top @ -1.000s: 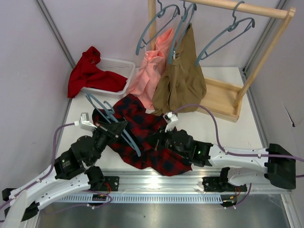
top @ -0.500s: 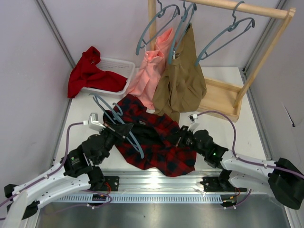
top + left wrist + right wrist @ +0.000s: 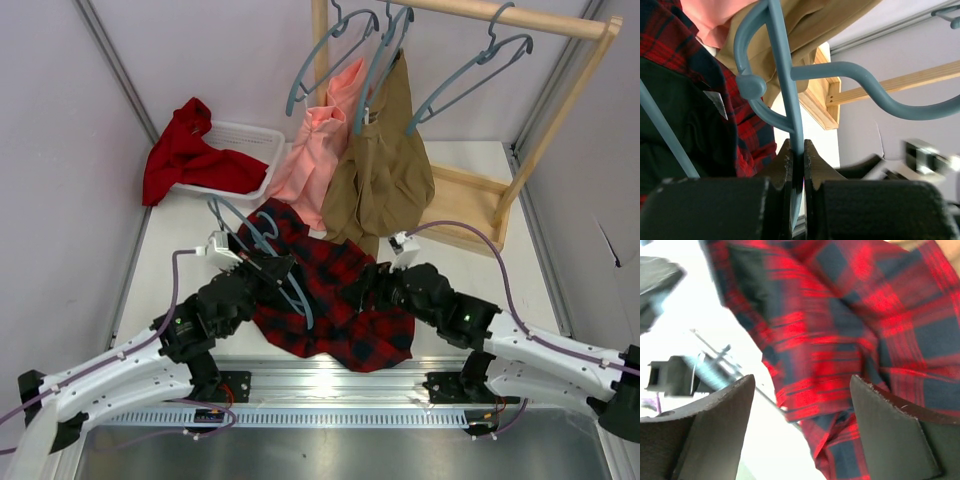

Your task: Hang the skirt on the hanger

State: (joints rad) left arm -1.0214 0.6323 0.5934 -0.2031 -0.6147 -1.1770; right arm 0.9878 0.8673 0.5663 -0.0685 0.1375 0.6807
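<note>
Your left gripper (image 3: 797, 150) is clamped on the blue-grey hanger (image 3: 785, 75), holding it angled over the tartan skirt (image 3: 340, 310) heaped near-centre on the table (image 3: 530, 265), while your right gripper (image 3: 802, 405) hovers over the plaid with jaws wide and empty, probably for a fresh grab.

Skirt (image 3: 340, 320): on the tabletop (image 3: 165, 225), near middle, between the two hands.
Hanger (image 3: 290, 288): over the skirt's left part, hook toward the back.
Left hand (image 3: 268, 270): left of the skirt, at the hanger.
Right hand (image 3: 372, 290): at the skirt's right side.
Basket (image 3: 255, 130): far left, cloth (image 3: 185, 150) draped over its left rim.
Rack (image 3: 590, 70): far right, behind the skirt; two garments (image 3: 385, 170) hang at its left, a spare hanger (image 3: 470, 85) at its right.
</note>
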